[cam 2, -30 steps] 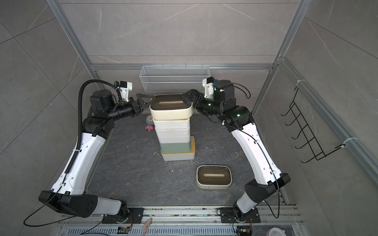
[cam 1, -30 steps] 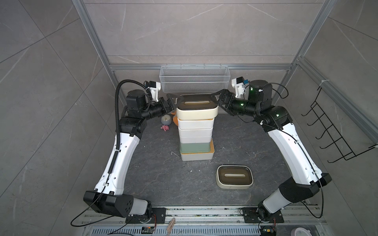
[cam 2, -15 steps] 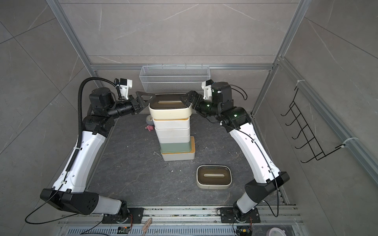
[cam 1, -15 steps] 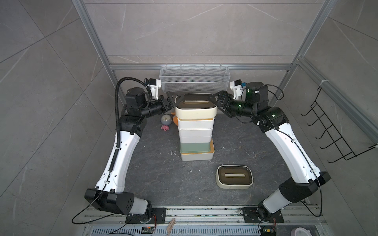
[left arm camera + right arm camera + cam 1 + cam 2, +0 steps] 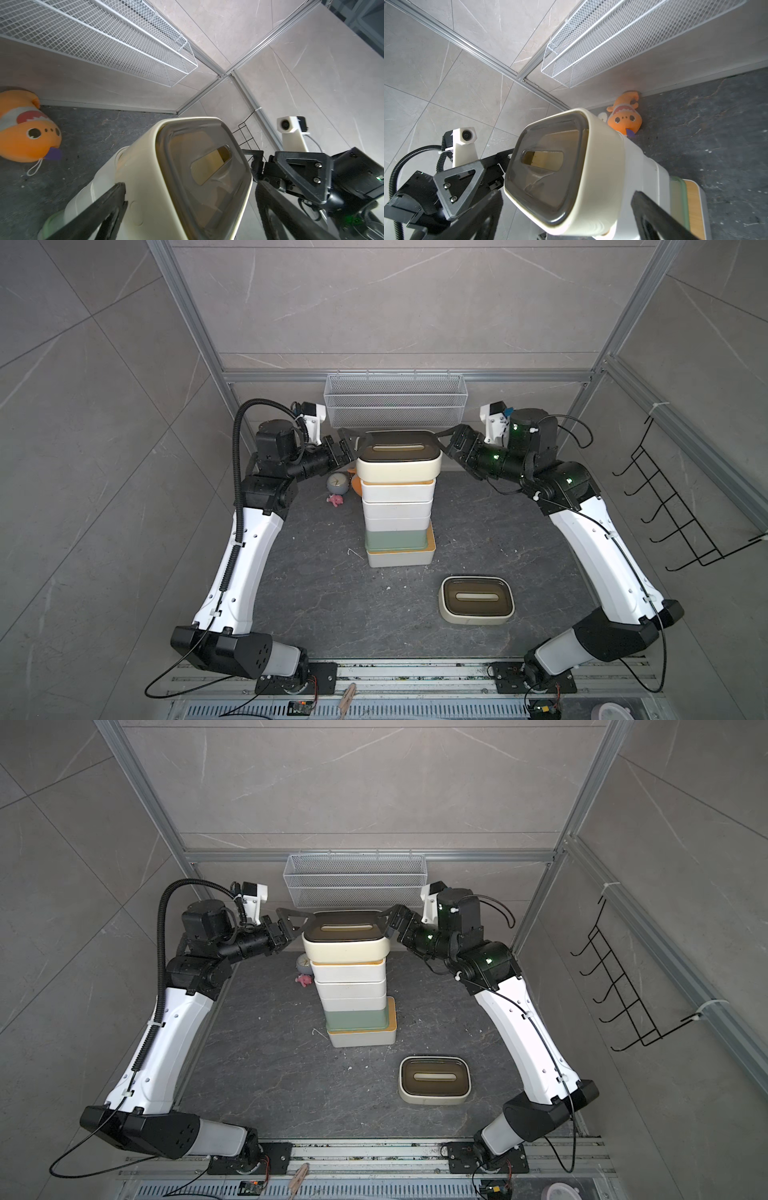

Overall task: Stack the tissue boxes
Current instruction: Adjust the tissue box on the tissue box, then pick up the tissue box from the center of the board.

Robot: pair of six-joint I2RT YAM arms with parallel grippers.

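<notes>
Since the cream box [image 5: 397, 458] with the dark lid sat squarely on top of the stack [image 5: 398, 526], its weight looked to be borne by the white boxes [image 5: 398, 493] beneath it and not by either arm. Under those came a mint box [image 5: 395, 540] and a bottom box [image 5: 401, 560] whose bamboo lid showed along the right, so the tower was not quite flush at its foot. It stood mid-mat, toward the far side. The left gripper [image 5: 352, 444] and right gripper [image 5: 444, 444] flanked the top box's short ends at lid height. Each had its jaws spread wide, one finger by the far corner and one by the near. They had hold of nothing that could be made out, though whether a pad brushed the box was unclear. That two-sided stance probably suited a box too broad for one arm. A loose box [image 5: 476, 600], also cream, lay flat on the mat [image 5: 332, 593] near and right of the stack, apart from it and likely the next to go up. A fish toy [image 5: 27, 128] lay at the far left, below the mesh basket [image 5: 395, 402] on the far wall.
</notes>
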